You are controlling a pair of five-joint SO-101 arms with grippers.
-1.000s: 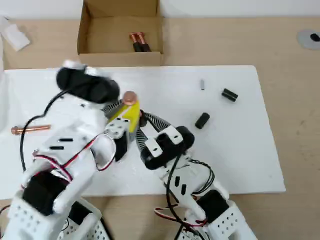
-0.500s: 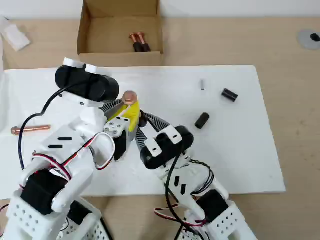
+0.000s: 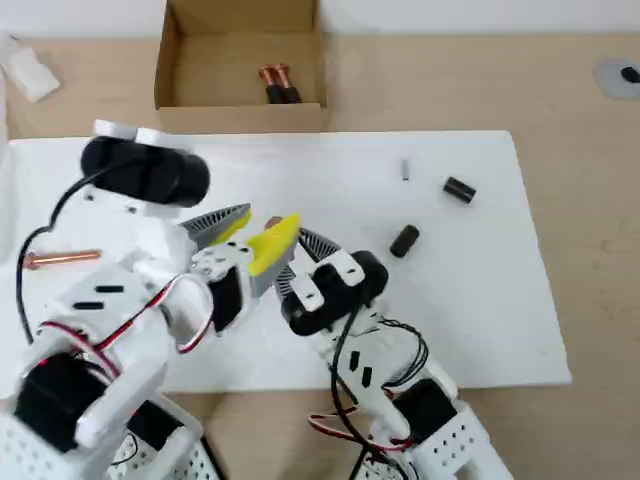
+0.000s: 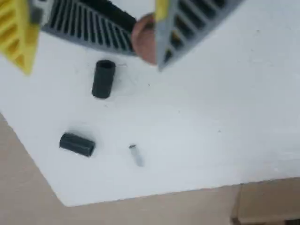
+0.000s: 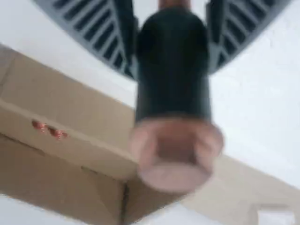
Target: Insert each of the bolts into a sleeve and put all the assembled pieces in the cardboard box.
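Across the white board [image 3: 450, 320], below the cardboard box [image 3: 215, 60] at upper left with two assembled pieces [image 3: 278, 84] inside, my left gripper [image 3: 272, 213] gapes wide at mid-frame. My right gripper [image 5: 171, 68] clamps a black sleeve [image 5: 172, 84] with a copper bolt [image 5: 176, 150] through it. A loose sleeve [image 3: 404, 241] and a second sleeve [image 3: 459, 189] lie right of centre, and a spare bolt [image 3: 62, 258] lies at far left.
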